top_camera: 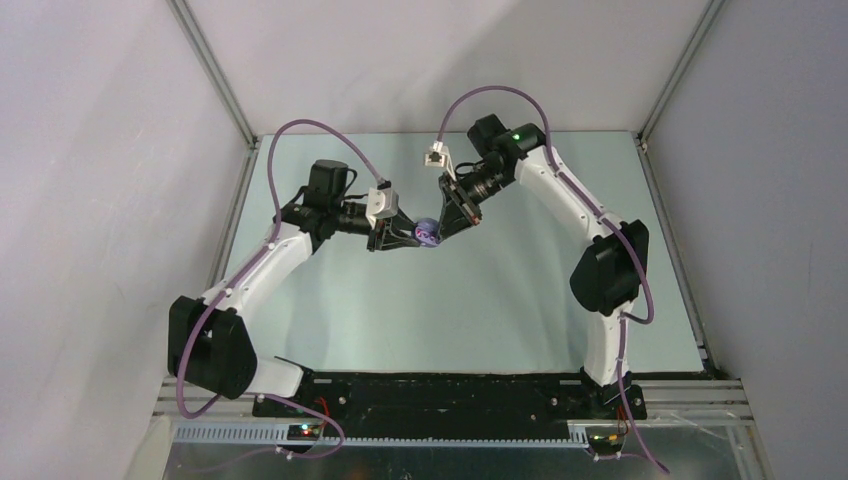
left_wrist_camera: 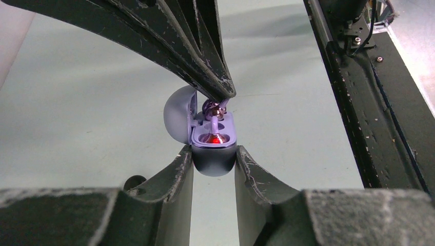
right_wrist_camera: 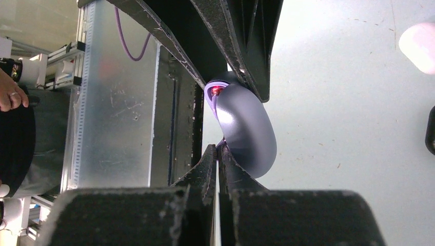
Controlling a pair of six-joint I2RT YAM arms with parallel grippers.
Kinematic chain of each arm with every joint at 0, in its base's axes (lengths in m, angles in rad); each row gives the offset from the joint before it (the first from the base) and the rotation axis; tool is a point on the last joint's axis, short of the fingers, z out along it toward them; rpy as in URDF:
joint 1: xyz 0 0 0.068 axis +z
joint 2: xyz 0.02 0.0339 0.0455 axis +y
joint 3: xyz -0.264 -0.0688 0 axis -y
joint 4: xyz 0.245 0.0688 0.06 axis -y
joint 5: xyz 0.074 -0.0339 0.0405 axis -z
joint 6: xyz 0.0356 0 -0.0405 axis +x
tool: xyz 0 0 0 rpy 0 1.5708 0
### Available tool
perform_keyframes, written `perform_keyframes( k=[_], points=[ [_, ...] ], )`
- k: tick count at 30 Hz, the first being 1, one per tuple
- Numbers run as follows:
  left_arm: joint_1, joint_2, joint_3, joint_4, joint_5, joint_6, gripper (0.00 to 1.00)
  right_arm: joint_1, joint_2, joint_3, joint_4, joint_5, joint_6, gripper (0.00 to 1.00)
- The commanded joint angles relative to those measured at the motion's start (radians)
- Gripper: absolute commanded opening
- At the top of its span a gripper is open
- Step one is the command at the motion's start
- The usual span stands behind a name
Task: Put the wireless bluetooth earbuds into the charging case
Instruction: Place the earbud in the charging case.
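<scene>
the right gripper [right_wrist_camera: 219,149] was drawn narrow, its fingertips almost touching, and in the left wrist view they pinched a lavender earbud [left_wrist_camera: 212,107] at the 12 o'clock end of the open charging case [left_wrist_camera: 214,163]. whether the bud was already seated in its pocket could not be told. the left gripper [left_wrist_camera: 214,154] was clamped on the rounded lower shell of that case, one finger on each side, holding it off the table [top_camera: 450,320].

the case's lid [left_wrist_camera: 179,120] stood hinged open at the 9 o'clock side of the tray. a red light [left_wrist_camera: 216,139] glowed in the tray towards 6 o'clock, just below the earbud. from the right wrist, the back of the lid [right_wrist_camera: 247,134] filled the middle and the same red glow showed at its 12 o'clock edge.

from above, the case [top_camera: 427,235] hung near the middle of the table, with the left gripper [top_camera: 404,238] reaching it from 9 o'clock and the right gripper [top_camera: 446,224] from 1 o'clock.

further out in the right wrist view, a pale, blurred rounded thing [right_wrist_camera: 418,41] lay on the table at 2 o'clock, a dark thing [right_wrist_camera: 431,130] was cut by the 3 o'clock edge, and a person's hand [right_wrist_camera: 10,95] showed at 9 o'clock beyond the table frame.
</scene>
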Motion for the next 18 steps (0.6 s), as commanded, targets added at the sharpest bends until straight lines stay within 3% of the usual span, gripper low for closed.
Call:
perform_keyframes(
  k=[1,10,18],
  points=[
    [-0.005,-0.007,0.046,0.013,0.057,0.010,0.00,0.012,-0.043,0.003,0.028,0.012,-0.029,0.00],
    [-0.006,-0.014,0.034,0.023,0.057,0.007,0.00,0.013,-0.039,0.008,0.039,0.037,-0.008,0.00],
    [-0.004,-0.008,0.035,0.028,0.057,-0.006,0.00,0.003,-0.129,0.001,0.181,0.071,0.062,0.15]
  ],
)
